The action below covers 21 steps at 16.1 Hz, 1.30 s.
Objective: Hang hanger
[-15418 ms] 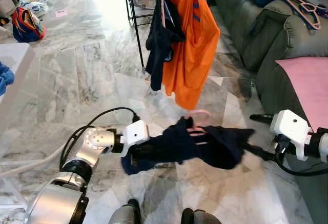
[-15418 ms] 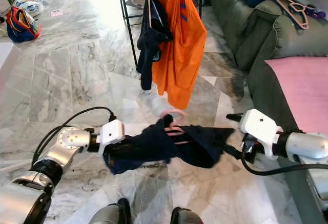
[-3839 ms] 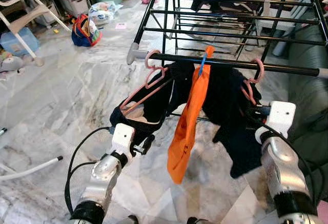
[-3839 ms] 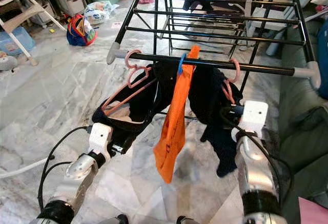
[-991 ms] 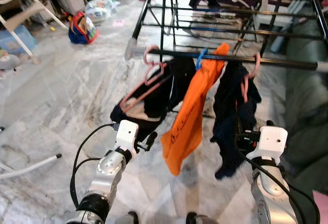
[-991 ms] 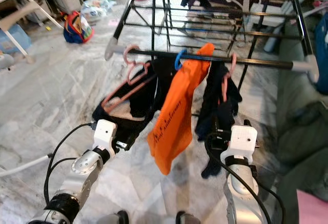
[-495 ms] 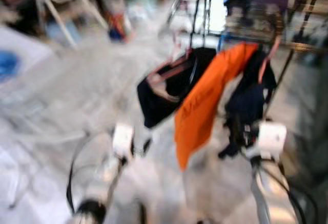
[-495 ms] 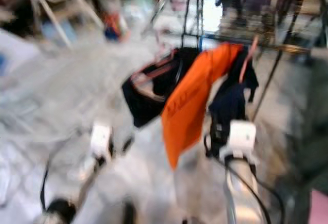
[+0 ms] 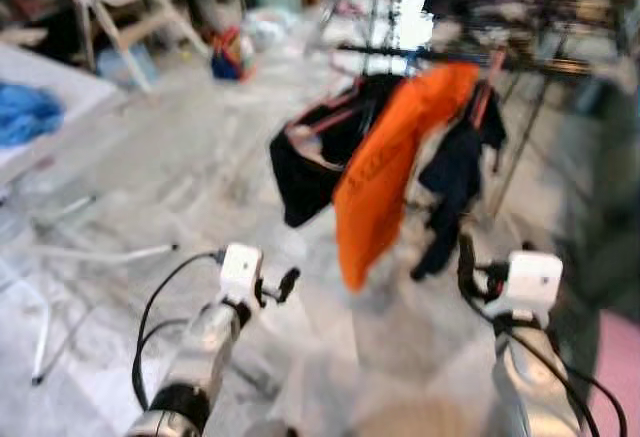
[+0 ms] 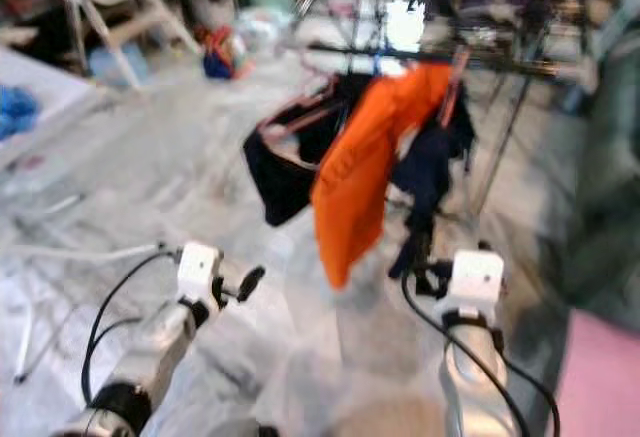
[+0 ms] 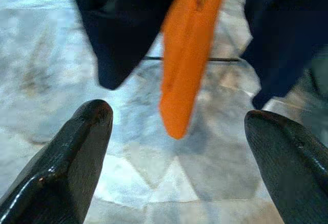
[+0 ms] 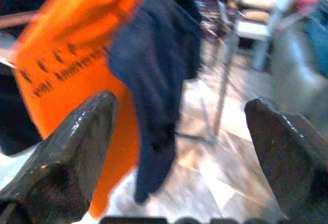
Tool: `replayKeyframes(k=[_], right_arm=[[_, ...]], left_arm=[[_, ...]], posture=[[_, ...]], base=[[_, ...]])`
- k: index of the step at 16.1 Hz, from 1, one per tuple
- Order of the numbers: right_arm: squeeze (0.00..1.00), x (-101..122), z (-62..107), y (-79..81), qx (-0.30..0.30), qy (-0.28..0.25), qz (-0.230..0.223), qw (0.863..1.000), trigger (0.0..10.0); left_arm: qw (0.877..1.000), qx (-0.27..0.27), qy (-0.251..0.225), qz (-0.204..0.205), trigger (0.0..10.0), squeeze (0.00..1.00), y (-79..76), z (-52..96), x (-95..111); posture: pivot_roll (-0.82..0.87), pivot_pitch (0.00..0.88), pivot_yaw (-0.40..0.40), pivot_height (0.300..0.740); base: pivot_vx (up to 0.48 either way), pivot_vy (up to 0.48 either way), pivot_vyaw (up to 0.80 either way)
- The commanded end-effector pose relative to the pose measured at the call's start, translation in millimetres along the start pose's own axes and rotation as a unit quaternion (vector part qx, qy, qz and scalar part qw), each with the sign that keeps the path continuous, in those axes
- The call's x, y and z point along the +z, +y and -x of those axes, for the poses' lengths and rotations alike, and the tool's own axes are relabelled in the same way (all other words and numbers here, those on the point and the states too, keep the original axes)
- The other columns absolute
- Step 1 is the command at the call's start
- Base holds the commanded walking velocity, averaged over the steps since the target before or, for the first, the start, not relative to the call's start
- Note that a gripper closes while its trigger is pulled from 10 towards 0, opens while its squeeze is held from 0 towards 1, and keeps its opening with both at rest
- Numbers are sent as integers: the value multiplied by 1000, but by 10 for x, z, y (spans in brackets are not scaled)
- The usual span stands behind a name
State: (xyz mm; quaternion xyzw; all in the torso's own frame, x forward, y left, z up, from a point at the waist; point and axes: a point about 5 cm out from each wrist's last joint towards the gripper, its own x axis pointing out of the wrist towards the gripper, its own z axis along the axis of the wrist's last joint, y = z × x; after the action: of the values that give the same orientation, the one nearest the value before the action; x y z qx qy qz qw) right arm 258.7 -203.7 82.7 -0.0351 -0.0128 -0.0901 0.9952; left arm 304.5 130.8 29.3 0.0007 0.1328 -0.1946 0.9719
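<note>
Both end effectors (image 11: 177,147) (image 12: 179,152) open, clear of rack (image 9: 520,57).

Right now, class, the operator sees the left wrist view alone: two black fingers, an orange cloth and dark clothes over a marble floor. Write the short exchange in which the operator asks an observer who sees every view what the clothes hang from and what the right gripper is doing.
Operator: What do these clothes hang from?
Observer: The orange shirt and the dark clothes on either side of it hang from the rack's bar.
Operator: And the right gripper?
Observer: The right gripper is open with nothing between its fingers. It is held low and apart from the clothes.
</note>
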Motion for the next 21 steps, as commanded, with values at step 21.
replayKeyframes(k=[21], right_arm=[[0, -195, 10, 271, 66, 30, -15, 997, 10000]], left_arm=[[999, 28, 37, -19, 10000, 0, 72, 42, -149]], posture=[[-66, 133, 48, 740]], base=[[0, 434, -167]])
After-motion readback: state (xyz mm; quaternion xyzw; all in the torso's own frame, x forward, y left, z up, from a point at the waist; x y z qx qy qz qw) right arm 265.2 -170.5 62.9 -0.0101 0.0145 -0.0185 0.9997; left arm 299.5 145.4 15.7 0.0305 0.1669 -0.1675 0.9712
